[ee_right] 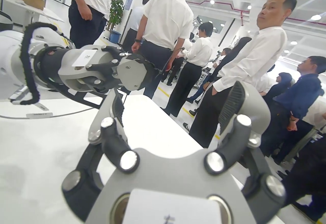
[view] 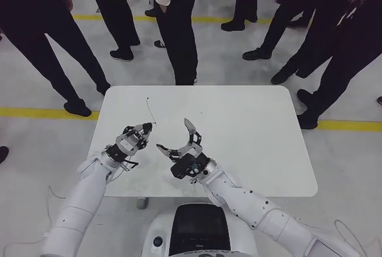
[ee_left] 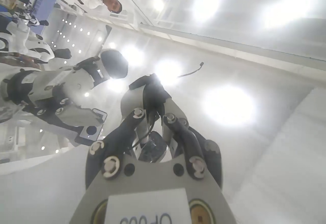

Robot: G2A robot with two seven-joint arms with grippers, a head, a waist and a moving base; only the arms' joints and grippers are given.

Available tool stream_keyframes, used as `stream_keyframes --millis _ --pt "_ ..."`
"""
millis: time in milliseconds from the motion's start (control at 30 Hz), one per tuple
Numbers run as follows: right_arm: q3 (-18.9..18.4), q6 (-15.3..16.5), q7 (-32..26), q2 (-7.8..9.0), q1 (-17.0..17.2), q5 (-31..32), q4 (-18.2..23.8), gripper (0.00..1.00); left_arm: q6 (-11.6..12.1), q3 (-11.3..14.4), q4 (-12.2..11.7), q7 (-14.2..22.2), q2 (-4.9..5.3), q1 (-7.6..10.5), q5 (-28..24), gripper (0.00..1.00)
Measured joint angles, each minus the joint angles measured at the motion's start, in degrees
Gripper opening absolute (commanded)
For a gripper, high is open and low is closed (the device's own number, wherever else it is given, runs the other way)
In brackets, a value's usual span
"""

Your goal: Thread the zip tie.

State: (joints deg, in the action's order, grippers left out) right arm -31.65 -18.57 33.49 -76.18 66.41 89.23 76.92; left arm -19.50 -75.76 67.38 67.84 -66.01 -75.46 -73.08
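Black and hair-thin, the zip tie (view: 150, 110) sticks out of the left gripper (view: 144, 130), whose fingers (ee_left: 152, 87) are pressed together on one end of it. From that pinch the strap runs toward the far edge of the white worktop (view: 255, 141), bowing slightly, and ends in a small dark knob at its free tip. Whether that tip touches the surface I cannot tell. The tie sits over the left half of the worktop, nearer the far edge than the near one in the top view.

The right gripper (view: 173, 136) is just beside the left one, toward the worktop's middle and a little closer to the near edge. Its jaws are spread wide — the ribbed black pads (ee_right: 233, 100) face each other across a broad gap. The two grippers are near each other but apart, and the right one's fingertips curve roughly toward the left gripper and the held strap.

In the right wrist view the left gripper shows side-on beyond the spread fingers, its tips together, with the fine strap leaving them at a slant. The left forearm comes in over the worktop by the near left corner — the right one crosses the near edge closer to its middle.
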Motion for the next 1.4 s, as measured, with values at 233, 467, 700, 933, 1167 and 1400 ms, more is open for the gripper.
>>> stream_keyframes --millis 233,467,700,933,1167,1400 --pt "-0.1 1.1 1.6 -1.61 -0.4 0.2 -1.1 0.46 0.0 0.3 -0.5 0.1 0.02 0.30 -0.1 0.00" --pt "0.2 2.0 0.6 -3.23 -1.6 0.7 -3.3 0.39 0.0 0.3 -0.5 0.1 0.02 0.30 -0.1 0.00" --pt "0.5 2.0 -0.1 -4.83 -2.8 0.7 -5.9 0.31 0.0 0.3 -0.5 0.1 0.02 0.30 -0.1 0.00" --pt "0.5 1.6 -0.4 -6.15 -3.7 0.7 -8.1 0.24 0.0 0.3 -0.5 0.1 0.02 0.30 -0.1 0.00" --pt "0.3 1.5 -0.4 -6.94 -4.1 0.7 -9.5 0.21 0.0 0.3 -0.5 0.1 0.02 0.30 -0.1 0.00" --pt "0.2 1.3 -0.1 -7.39 -4.2 0.7 -10.2 0.15 0.0 0.3 -0.5 0.1 0.02 0.30 -0.1 0.00"
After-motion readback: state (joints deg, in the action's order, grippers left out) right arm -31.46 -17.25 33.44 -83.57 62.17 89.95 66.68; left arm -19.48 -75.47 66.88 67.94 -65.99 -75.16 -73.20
